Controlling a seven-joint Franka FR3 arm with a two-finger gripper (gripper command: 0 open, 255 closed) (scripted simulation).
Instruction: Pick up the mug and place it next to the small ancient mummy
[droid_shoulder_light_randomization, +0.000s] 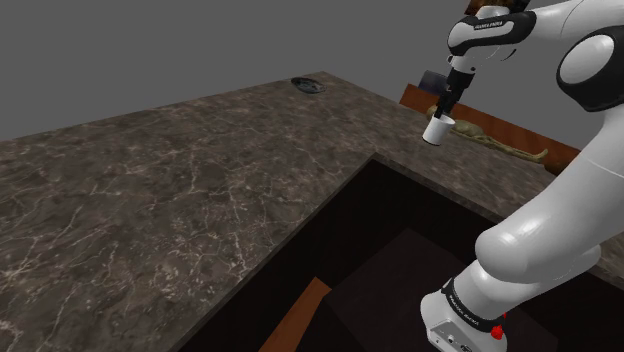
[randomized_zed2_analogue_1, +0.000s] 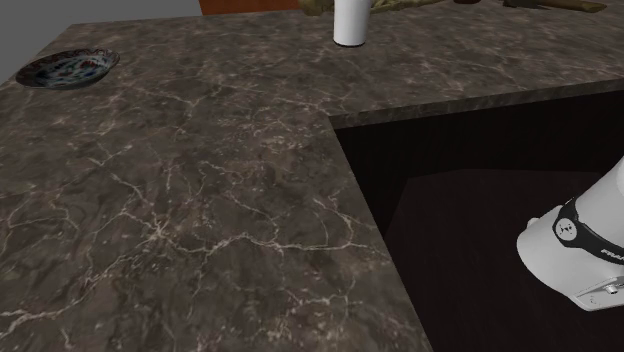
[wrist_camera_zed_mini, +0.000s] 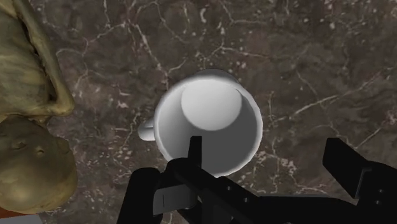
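A plain white mug stands upright on the dark marble counter, close beside the olive-brown mummy that lies flat behind it. My black gripper hangs just above the mug. In the wrist view the gripper is open. One finger reaches over the mug's rim and the other stands well outside it, so neither clasps it. The mummy's head and shoulder lie on the handle side. In the second exterior view the mug stands at the counter's far edge.
A dark patterned plate rests at the counter's far corner. A deep dark recess cuts into the counter in front of the mug. A brown board rises behind the mummy.
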